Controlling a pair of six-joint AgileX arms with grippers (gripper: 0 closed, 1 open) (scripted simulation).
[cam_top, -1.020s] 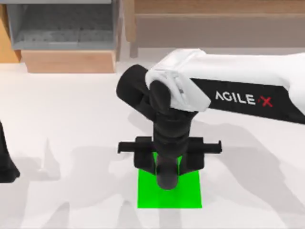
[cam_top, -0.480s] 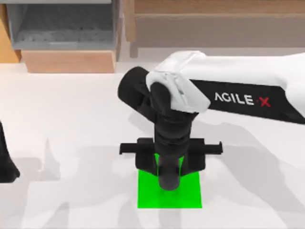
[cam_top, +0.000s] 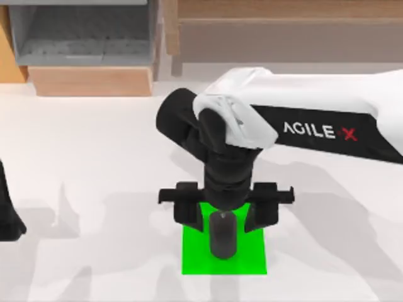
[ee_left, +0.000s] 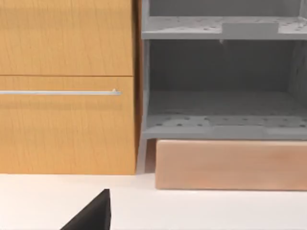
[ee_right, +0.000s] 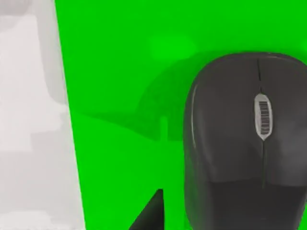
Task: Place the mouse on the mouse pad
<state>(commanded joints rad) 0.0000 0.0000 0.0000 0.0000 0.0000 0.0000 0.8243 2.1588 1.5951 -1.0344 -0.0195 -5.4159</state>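
The right arm reaches in from the table's right, its wrist bent straight down; the right gripper (cam_top: 227,214) hangs spread wide, holding nothing; the mouse (cam_top: 223,234) lies free just beneath it, between the fingers, on the mouse pad (cam_top: 252,261); the left arm (cam_top: 7,214) sits parked far off to the left.

top view looks down; right wrist view shares its mouse pad (cam_top: 252,261) closely.

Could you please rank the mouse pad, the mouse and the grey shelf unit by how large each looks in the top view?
1. Grey shelf unit, cropped by the frame.
2. Mouse pad, partly covered.
3. Mouse, clearly smallest.
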